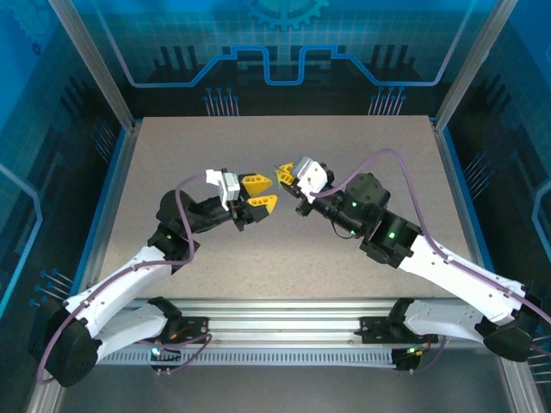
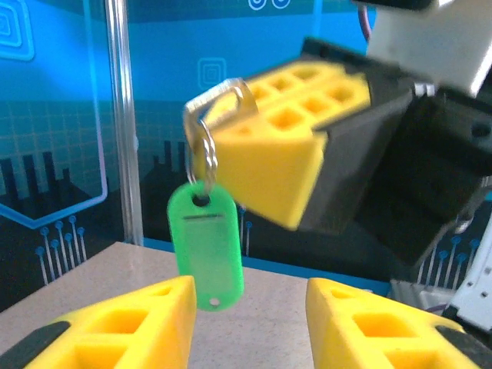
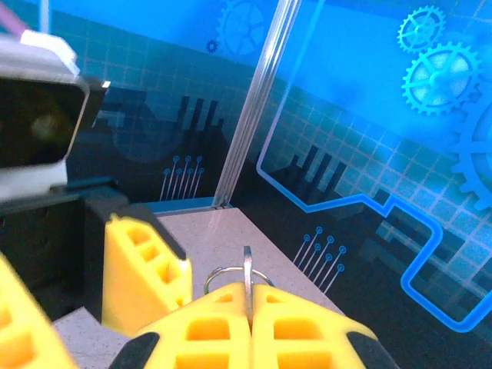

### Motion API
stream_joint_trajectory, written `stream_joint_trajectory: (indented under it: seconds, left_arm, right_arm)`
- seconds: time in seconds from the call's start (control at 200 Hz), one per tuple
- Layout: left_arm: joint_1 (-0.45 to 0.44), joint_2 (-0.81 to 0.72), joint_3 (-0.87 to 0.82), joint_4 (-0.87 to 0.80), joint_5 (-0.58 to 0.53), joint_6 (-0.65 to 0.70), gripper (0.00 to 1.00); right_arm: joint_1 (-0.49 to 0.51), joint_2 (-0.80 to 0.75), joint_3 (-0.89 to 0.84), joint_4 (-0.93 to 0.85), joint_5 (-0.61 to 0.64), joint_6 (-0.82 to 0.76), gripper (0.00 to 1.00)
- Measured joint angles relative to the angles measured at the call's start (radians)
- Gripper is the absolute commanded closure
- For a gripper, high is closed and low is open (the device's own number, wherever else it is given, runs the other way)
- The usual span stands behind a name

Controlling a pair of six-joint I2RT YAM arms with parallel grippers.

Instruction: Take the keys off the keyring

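wide apart and empty, my left gripper [image 2: 247,298] sits low under the green keyring [image 2: 206,246], which dangles in the air off a metal ring [image 2: 201,154]. beyond, my right gripper [image 3: 249,304] is clamped tight on the keys [image 3: 247,269]. closing off-centre could knock the keyring swinging; a hard tug might drag the keys from that pinch

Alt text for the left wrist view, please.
The right gripper, shut on a small metal key, dangles a green tag by a ring above the table. Below it, the left gripper is open, fingers apart.
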Motion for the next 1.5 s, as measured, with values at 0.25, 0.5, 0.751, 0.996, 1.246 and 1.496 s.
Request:
stream_joint_trajectory:
  seconds: [0.25, 0.5, 0.751, 0.996, 1.246, 1.496]
  left_arm:
    - [-0.024, 0.045, -0.028, 0.149, -0.071, 0.064, 0.46]
    - [-0.024, 0.067, -0.023, 0.21, -0.081, 0.086, 0.45]
    - [-0.024, 0.069, 0.023, 0.192, -0.054, 0.103, 0.53]
    - [-0.024, 0.077, 0.056, 0.16, 0.003, 0.104, 0.67]
    - [-0.024, 0.085, 0.065, 0.148, 0.018, 0.102, 0.88]
    - [-0.018, 0.085, 0.077, 0.122, 0.023, 0.098, 1.0]
  right_arm:
    - [0.0, 0.011, 0.048, -0.101, -0.035, 0.048, 1.0]
    - [-0.003, 0.017, 0.089, -0.165, -0.132, 0.1, 1.0]
    - [-0.054, 0.024, 0.133, -0.219, -0.267, 0.155, 1.0]
    - [-0.084, 0.024, 0.143, -0.227, -0.347, 0.195, 1.0]
    - [-0.105, 0.028, 0.145, -0.234, -0.394, 0.22, 1.0]
    - [-0.127, 0.027, 0.14, -0.227, -0.425, 0.245, 1.0]
